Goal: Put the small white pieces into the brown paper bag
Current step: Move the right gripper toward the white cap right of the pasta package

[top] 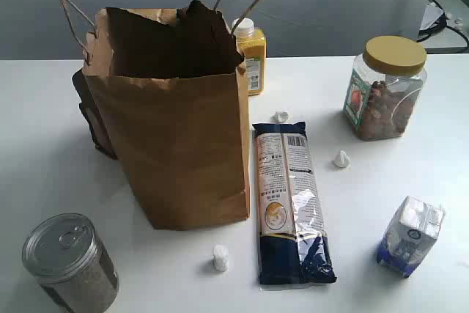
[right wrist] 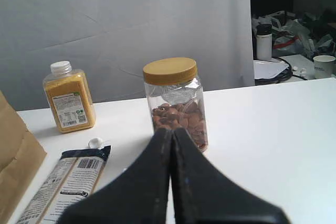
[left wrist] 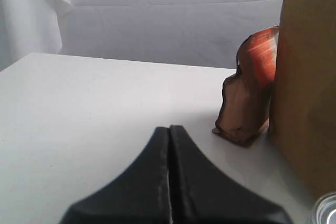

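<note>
The tall brown paper bag (top: pixel 176 119) stands upright left of centre, its mouth open and its cord handles up; its side also shows in the left wrist view (left wrist: pixel 307 82). Three small white pieces lie on the table: one (top: pixel 220 257) in front of the bag, one (top: pixel 280 116) by the noodle pack's far end, also seen from the right wrist (right wrist: pixel 95 142), and one (top: pixel 341 159) near the nut jar. Neither arm appears in the exterior view. My left gripper (left wrist: pixel 169 129) is shut and empty. My right gripper (right wrist: pixel 171 131) is shut and empty too.
A long noodle pack (top: pixel 291 199) lies right of the bag. A nut jar with a yellow lid (top: pixel 385 87), an orange bottle (top: pixel 251 56), a blue-and-white carton (top: pixel 411 235), a metal-lidded can (top: pixel 69 262) and a dark pouch (left wrist: pixel 247 100) behind the bag stand around.
</note>
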Robot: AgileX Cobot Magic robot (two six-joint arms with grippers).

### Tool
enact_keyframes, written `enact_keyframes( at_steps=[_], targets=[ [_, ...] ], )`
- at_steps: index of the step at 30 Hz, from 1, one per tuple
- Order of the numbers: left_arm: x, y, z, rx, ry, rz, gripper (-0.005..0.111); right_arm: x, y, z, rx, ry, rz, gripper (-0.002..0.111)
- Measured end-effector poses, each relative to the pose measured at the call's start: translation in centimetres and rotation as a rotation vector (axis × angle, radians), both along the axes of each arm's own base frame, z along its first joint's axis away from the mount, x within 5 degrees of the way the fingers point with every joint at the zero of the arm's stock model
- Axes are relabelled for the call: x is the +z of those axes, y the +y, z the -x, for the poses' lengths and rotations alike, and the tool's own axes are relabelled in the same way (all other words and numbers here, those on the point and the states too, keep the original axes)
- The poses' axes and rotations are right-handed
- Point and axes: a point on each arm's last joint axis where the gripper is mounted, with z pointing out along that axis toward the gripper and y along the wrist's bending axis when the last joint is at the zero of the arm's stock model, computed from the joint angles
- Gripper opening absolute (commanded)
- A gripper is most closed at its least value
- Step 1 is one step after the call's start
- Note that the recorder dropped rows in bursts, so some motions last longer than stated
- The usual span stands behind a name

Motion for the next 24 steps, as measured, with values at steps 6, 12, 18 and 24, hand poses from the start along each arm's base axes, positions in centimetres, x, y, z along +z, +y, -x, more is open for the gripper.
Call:
enact_keyframes(
  at_steps=[6, 12, 18, 24],
  targets=[
    [0.0, 0.0, 0.0, 0.000, 0.000, 0.000, 0.000, 0.0, 0.0, 0.0, 0.000, 0.000, 0.000, 0.000],
    [0.0, 0.0, 0.0, 0.000, 0.000, 0.000, 0.000, 0.1, 0.1, 0.0, 0.002, 0.016, -0.090, 0.000],
    [0.0, 0.0, 0.0, 0.000, 0.000, 0.000, 0.000, 2.8, 0.1, 0.5, 0.024, -0.013, -0.247, 0.000],
    [0.0, 0.0, 0.0, 0.000, 0.000, 0.000, 0.000, 8.4, 0.8, 0.2, 0.075, 0.051, -0.210, 0.000]
  ],
)
